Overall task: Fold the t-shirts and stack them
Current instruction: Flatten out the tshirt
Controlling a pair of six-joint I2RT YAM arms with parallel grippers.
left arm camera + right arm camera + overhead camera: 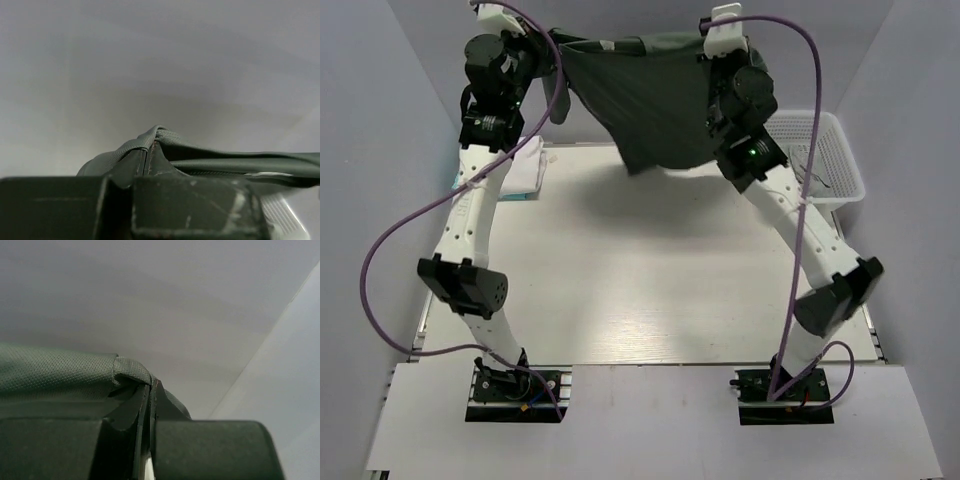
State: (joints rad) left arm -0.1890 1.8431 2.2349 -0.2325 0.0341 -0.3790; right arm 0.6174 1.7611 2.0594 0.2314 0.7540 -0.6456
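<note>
**A:** Going left to right: the left gripper (546,42) is in the upper left of the frame, fingers pinched tight on 1 corner of the dark grey t-shirt (650,100). The shirt hangs across the top centre, well above the table (640,290). The right gripper (713,52) at upper right is clamped on the other corner.

**B:** Yep, both wrist views show cloth bunched between pressed-together fingers. I'd lower the 2 arms level and at the same pace, so the hem lands flat mid-table, between the folded pile (523,168) and the basket (830,165). That sagging middle might crease first imo.
</note>
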